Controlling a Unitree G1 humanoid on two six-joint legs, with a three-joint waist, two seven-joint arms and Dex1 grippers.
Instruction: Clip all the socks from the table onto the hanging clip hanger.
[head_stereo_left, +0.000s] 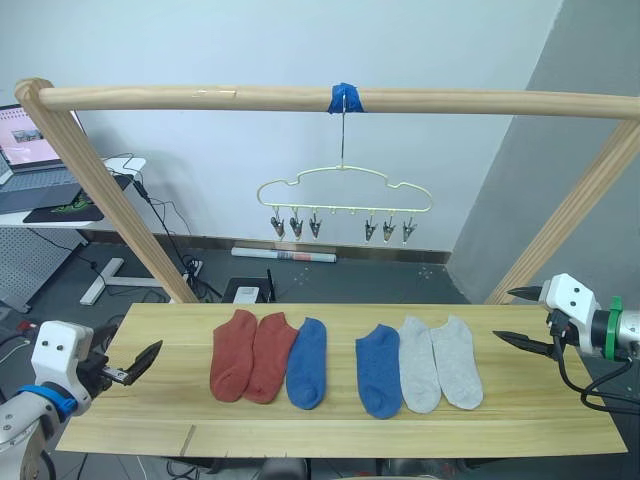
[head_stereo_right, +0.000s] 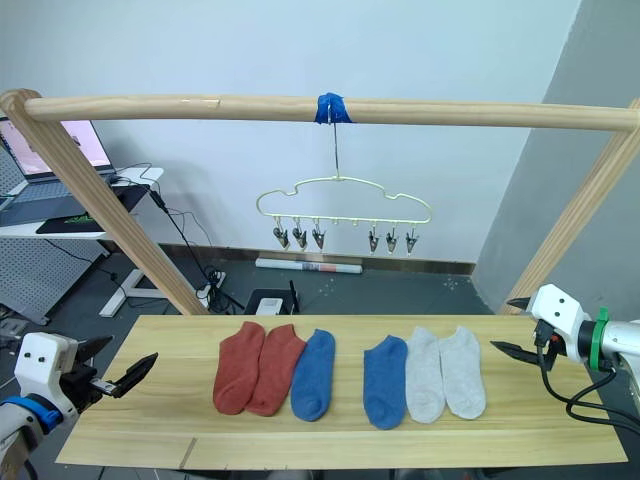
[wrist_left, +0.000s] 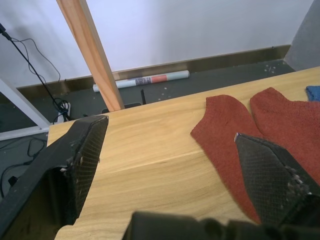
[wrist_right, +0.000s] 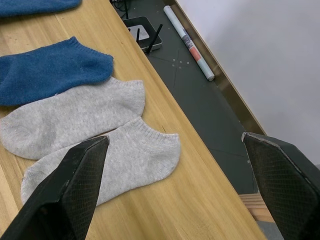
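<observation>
Six socks lie in a row on the table: two rust-red socks, two blue socks and two light grey socks. The clip hanger hangs above and behind them, its clips bare. My left gripper hovers open over the table's left end, apart from the red socks. My right gripper stands open at the table's right end, just right of the grey socks. Neither holds anything.
A round wooden pole with blue tape carries the hanger's hook, and slanted wooden legs stand behind the table's corners. A laptop sits on a desk at the far left. A paper tube lies on the floor.
</observation>
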